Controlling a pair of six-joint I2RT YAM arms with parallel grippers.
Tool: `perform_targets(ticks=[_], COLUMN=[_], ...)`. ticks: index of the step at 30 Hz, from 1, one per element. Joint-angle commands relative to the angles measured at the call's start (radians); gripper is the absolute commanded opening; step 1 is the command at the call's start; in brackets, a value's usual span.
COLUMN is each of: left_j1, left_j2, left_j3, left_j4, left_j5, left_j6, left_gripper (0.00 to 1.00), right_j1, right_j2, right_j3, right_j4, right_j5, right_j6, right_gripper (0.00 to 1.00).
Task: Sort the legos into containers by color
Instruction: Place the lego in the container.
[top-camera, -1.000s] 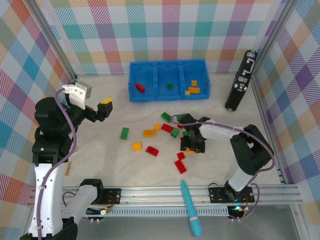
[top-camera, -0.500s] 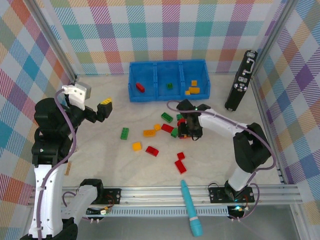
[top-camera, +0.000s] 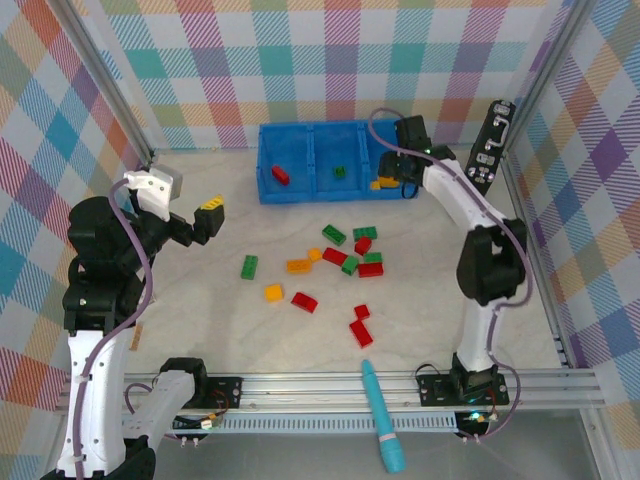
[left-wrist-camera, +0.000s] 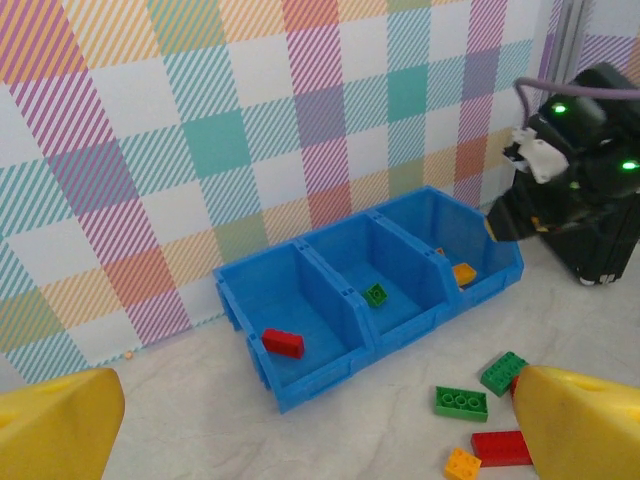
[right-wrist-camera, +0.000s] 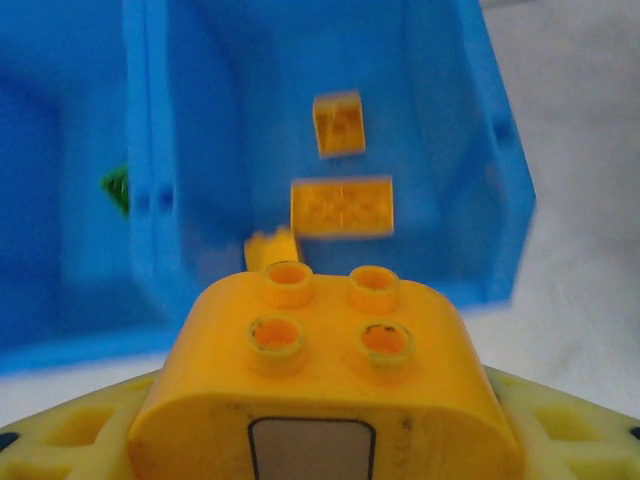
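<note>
The right pincer (top-camera: 398, 178) is pinching a yellow-orange brick (right-wrist-camera: 325, 390) with rounded shoulders and four studs on top. It is hovering by the right compartment of the blue bin (top-camera: 300, 193), upper centre, where orange bricks (right-wrist-camera: 341, 207) are lying. The left pincer (top-camera: 209, 216) is hanging spread at mid-left.

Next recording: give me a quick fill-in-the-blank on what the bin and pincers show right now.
The held brick in the right pincer shows ___ studs on top.
In the blue bin, the left compartment's brick is ___.
The middle compartment's brick is ___.
The left pincer is ___.
Missing words: four; red; green; open.
</note>
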Motion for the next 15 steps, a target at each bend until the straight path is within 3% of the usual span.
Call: perform_targets(ticks=[1,7,15], left_j1=[0.013,0.013,0.013], left_j2=[-0.010,0.022,-0.010], left_j3=[0.012,0.051,0.052], left_j4=[0.001,-0.064,-0.061], left_j5=[-0.010,0.017,0.023], left_j6=[0.015,0.030,0.036], left_gripper=[1.00,1.00,1.00], right_j1=[-0.009,-0.040,-0.047], right_j2=[0.127,0.284,0.268], right_j3=[0.138,0.309,0.232], right_j4=[0.052,0.032,0.094], right_j5=[-0.021,-0.035,-0.109], right_j6=[-0.049,-0.018,0.039], right_gripper=[0.49,0.54,0.66])
